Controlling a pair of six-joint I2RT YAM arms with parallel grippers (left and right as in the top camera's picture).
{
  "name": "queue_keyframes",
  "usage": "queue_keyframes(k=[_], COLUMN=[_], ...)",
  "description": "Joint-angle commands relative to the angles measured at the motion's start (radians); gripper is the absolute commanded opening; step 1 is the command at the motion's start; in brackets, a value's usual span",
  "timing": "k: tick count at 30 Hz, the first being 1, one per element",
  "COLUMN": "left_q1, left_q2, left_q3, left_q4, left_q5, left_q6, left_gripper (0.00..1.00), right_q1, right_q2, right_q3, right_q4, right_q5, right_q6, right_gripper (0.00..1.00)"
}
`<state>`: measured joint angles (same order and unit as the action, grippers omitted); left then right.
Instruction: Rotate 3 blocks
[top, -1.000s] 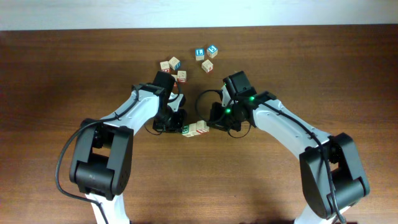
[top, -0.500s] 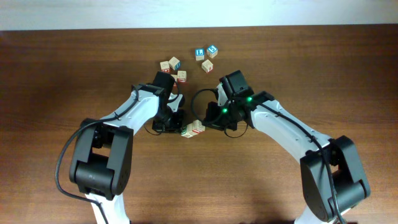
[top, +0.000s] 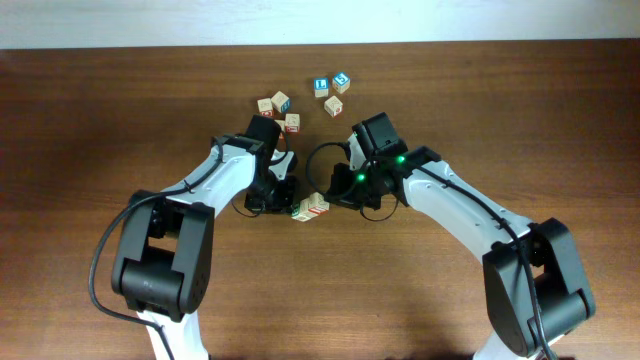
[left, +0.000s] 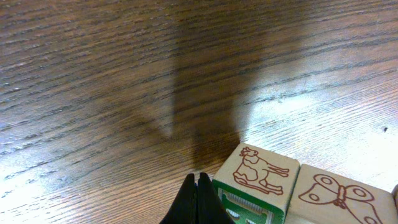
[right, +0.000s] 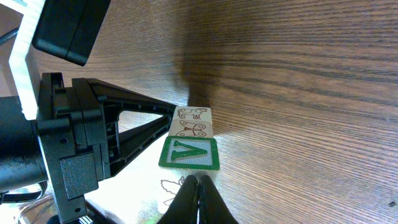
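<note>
Both jaws clenched empty, tips at opposite ends of the blocks (top: 313, 207)

The brown wooden table (top: 560, 110) carries seven loose letter cubes. Take the blue-faced cube (top: 321, 86) as the mark. A second blue-faced cube (top: 342, 81) stands just to the right of it, and a beige cube (top: 333, 105) is near it on the nearer side. To its left lie a red-printed cube (top: 265, 105), a blue-sided cube (top: 281, 100), a red-trimmed cube (top: 292, 123) and one more, close together.

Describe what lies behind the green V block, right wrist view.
The butterfly block, then the cow block, touching in a row, with the shut left claw by it. Their far sides are hidden.
</note>
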<state>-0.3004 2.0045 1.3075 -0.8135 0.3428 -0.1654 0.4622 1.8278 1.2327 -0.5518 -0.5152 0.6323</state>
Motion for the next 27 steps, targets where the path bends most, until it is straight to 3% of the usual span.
queue_keyframes(k=[1, 27], left_q1=[-0.022, -0.022], left_q2=[-0.027, -0.027], left_q3=[0.001, 0.001], left_q4=[0.010, 0.010], left_q5=[0.120, 0.105], left_q6=[-0.001, -0.002], left_gripper=[0.00, 0.00], right_q1=[0.036, 0.056], right_q2=[0.000, 0.000], right_q3=[0.010, 0.010], right_q4=[0.006, 0.029], right_q5=[-0.031, -0.019], right_q6=[0.004, 0.012], right_gripper=[0.04, 0.04])
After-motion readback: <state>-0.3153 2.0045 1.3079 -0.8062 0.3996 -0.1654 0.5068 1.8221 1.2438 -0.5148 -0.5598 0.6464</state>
